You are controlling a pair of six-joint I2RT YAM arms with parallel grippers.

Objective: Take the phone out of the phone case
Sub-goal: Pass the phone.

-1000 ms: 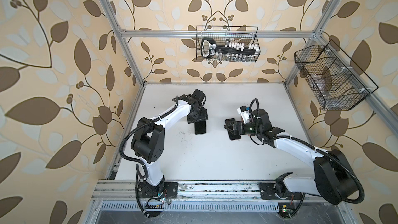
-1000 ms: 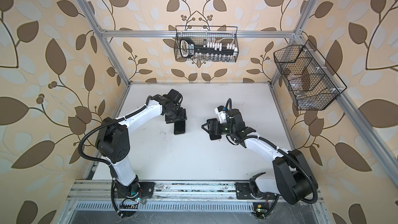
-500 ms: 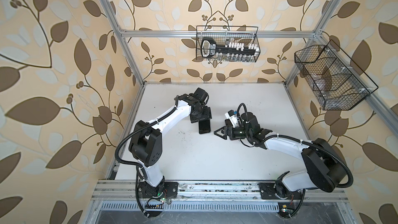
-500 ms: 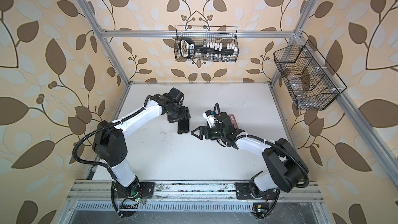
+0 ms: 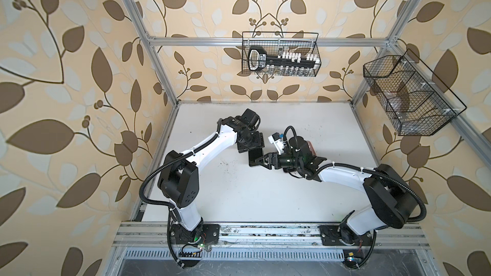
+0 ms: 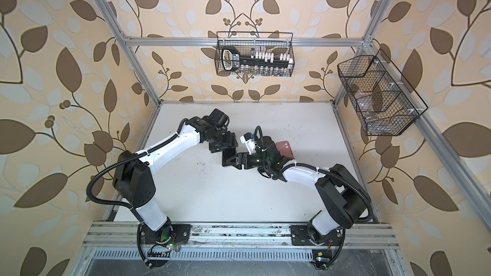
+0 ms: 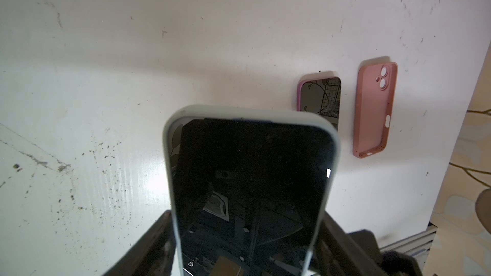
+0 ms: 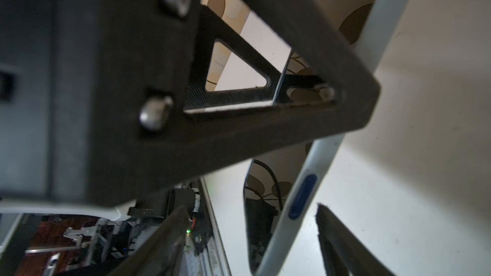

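Left pincer [image 5: 251, 146] was seen clamped on one end of the pale phone case [image 7: 239, 111], the phone [image 7: 252, 176] being held inside it above the middle of the desk [image 5: 239, 195]. Right pincer [image 5: 260, 160] was set astride the free end, jaws apart. The grasping step was judged in hand; next, a firm clamp and a peel of the case rim were called for.

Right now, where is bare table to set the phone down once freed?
Free: the near table up to the front rail, and the far strip along the back wall. Crowded: mid-table, where left gripper and right gripper meet at the cased phone; pink case and purple-cased phone lie beside them.
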